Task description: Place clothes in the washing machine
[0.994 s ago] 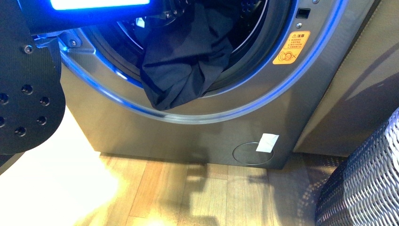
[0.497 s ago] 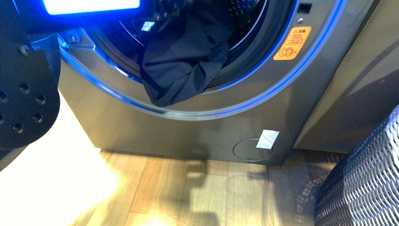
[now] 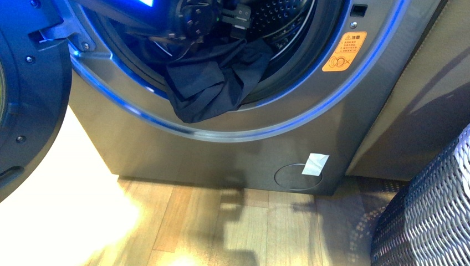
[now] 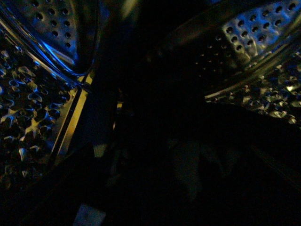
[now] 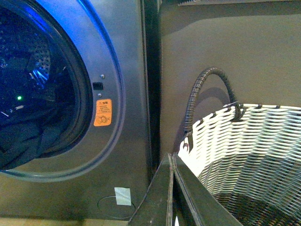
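The washing machine (image 3: 221,149) stands with its porthole open and its rim lit blue. The dark navy clothes (image 3: 213,83) lie bunched in the mouth of the drum, and one fold hangs over the gasket lip. My left arm (image 3: 197,19) reaches into the drum above them, shut on the clothes; its fingers are hidden. The left wrist view shows the perforated steel drum (image 4: 33,108), but its lower half is too dark to read. My right gripper (image 5: 171,188) is shut on nothing, well right of the machine, over the basket. The clothes (image 5: 28,136) also show in the right wrist view.
The machine's door (image 3: 27,100) stands swung open at the left. A grey-brown cabinet (image 3: 421,83) adjoins the machine on the right. A woven basket (image 3: 432,210) with a dark handle (image 5: 207,89) sits on the wooden floor (image 3: 221,233) at the front right.
My left arm has pushed deeper into the drum, and its lit blue panel has almost left the view. The clothes have been drawn inward, so less fabric hangs over the lip.
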{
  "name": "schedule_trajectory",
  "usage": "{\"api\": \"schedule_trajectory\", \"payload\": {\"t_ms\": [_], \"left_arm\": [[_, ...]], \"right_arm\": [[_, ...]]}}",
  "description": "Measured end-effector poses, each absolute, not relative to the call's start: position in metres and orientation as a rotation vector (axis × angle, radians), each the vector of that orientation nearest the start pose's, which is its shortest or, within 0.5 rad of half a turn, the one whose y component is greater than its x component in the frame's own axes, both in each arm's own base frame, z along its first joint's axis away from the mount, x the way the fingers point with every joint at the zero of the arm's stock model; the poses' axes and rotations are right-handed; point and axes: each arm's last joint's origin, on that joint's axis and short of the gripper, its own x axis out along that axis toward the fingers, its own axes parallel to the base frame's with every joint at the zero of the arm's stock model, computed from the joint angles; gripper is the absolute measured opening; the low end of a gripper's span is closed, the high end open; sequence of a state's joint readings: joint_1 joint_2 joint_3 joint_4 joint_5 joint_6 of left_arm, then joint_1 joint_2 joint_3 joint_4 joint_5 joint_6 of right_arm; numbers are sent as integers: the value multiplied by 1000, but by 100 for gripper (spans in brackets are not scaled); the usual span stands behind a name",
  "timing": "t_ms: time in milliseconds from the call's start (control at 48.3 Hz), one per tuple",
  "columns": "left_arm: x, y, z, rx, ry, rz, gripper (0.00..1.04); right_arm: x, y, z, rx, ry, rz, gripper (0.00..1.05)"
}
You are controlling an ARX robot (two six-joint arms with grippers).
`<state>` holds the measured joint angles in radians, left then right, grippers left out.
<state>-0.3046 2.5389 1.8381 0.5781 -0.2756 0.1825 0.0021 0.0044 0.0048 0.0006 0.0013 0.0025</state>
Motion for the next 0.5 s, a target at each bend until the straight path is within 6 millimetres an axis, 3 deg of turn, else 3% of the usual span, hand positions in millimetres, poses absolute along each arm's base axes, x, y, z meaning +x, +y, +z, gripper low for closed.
{"api": "schedule_trajectory", "payload": {"t_ms": [207,497], "left_arm": [[498,-152,120,219,121,-68,98],[435,-143,148,198,44,-148,98]], "right_arm": [[98,0,165,2,-1,1,2],[98,0,165,2,-1,1,2]]}}
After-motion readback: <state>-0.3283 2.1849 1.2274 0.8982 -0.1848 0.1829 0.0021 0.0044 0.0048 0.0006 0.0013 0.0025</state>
